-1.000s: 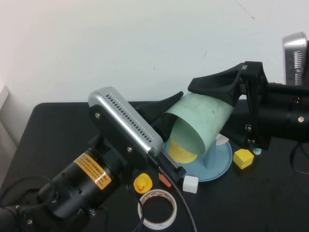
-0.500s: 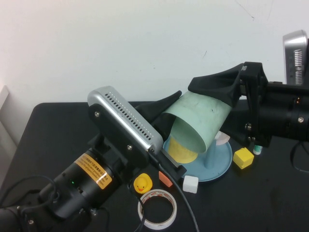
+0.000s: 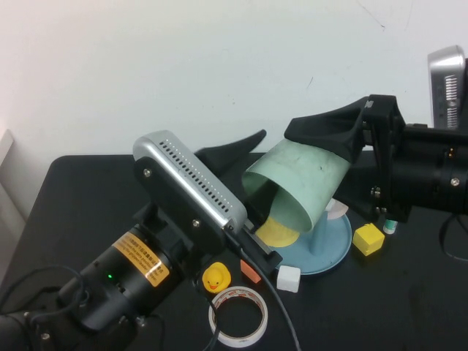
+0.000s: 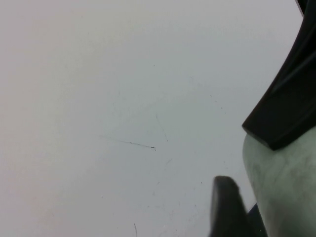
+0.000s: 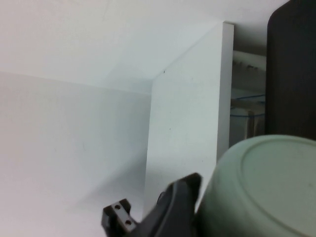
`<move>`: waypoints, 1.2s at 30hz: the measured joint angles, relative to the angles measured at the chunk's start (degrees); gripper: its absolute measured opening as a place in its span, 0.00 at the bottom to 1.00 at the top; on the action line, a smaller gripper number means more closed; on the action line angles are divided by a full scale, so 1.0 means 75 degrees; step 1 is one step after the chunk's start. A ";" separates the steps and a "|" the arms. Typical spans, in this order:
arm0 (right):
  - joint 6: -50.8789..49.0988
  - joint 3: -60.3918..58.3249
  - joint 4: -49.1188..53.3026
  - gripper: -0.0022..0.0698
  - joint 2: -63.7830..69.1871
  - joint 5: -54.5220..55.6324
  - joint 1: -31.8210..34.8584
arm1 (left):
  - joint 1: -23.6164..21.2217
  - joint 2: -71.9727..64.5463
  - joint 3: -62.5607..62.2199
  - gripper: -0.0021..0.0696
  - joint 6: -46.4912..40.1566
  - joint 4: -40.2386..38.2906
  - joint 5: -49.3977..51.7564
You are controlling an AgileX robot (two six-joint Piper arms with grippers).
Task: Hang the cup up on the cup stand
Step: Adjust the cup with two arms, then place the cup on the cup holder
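The pale mint-green cup [image 3: 307, 179] is held tilted in the air, its mouth facing down and towards me, above the cup stand [image 3: 333, 252]. My right gripper [image 3: 311, 172] holds the cup's closed end, with one finger over its top. The cup's base shows in the right wrist view [image 5: 266, 187]. My left gripper [image 3: 259, 167] is open at the cup's rim. Its upper finger stands clear of the cup and the other reaches into the mouth. The cup's wall shows in the left wrist view [image 4: 281, 192]. A yellow cup [image 3: 276, 230] sits upside down on the stand.
A yellow cube [image 3: 368, 239], a white cube [image 3: 289, 278], an orange block [image 3: 250, 271], a rubber duck [image 3: 214, 278] and a tape roll [image 3: 238, 316] lie on the black table around the stand. My left arm's body fills the lower left.
My left gripper's upper finger has swung up and left, off the cup's rim. The cup and my right gripper have stayed in place.
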State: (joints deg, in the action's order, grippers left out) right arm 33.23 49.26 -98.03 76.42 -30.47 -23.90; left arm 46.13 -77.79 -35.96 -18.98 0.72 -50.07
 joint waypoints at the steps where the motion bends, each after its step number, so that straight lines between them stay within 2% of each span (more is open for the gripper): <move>1: 0.0005 0.0000 0.0000 0.86 0.0000 0.0038 0.0000 | 0.0000 0.0053 0.0000 0.47 -0.0001 0.0014 0.0057; 4: 0.0187 0.0000 0.0000 0.86 0.0000 0.0284 0.0000 | 0.0000 0.0315 0.0000 0.55 -0.0001 0.0032 0.0370; 9: 0.0894 0.0016 -0.0005 0.86 0.0000 0.0717 -0.0014 | 0.0000 0.0913 0.0000 0.59 -0.0001 0.0064 0.1709; 15: 0.3332 0.0141 -0.0005 0.86 0.0006 0.1096 -0.0014 | 0.0000 0.1828 0.0007 0.57 0.0826 0.0064 0.3587; 19: 0.5989 0.0241 -0.0005 0.86 0.0017 0.1164 -0.0014 | 0.0000 0.2538 0.0007 0.45 0.1502 0.0064 0.5173; 22: 0.8174 0.0241 -0.0005 0.86 0.0017 0.1487 -0.0014 | 0.0000 0.3105 0.0007 0.29 0.1680 0.0064 0.6401; 25: 0.9496 0.0241 -0.0005 0.86 0.0023 0.2069 -0.0014 | 0.0000 0.3624 0.0018 0.13 0.1741 0.0064 0.7595; 29: 1.0115 0.0241 -0.0018 0.86 0.0151 0.2900 -0.0014 | 0.0000 0.4022 0.0036 0.05 0.1754 0.0064 0.8888; 36: 1.0227 0.0277 -0.0109 0.86 0.1093 0.3495 -0.0014 | 0.0000 0.4107 0.0041 0.03 0.1773 0.0064 0.9612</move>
State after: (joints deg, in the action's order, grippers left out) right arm 109.93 51.34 -98.85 84.61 -4.26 -24.00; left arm 46.13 -46.99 -35.65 -5.68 1.20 22.03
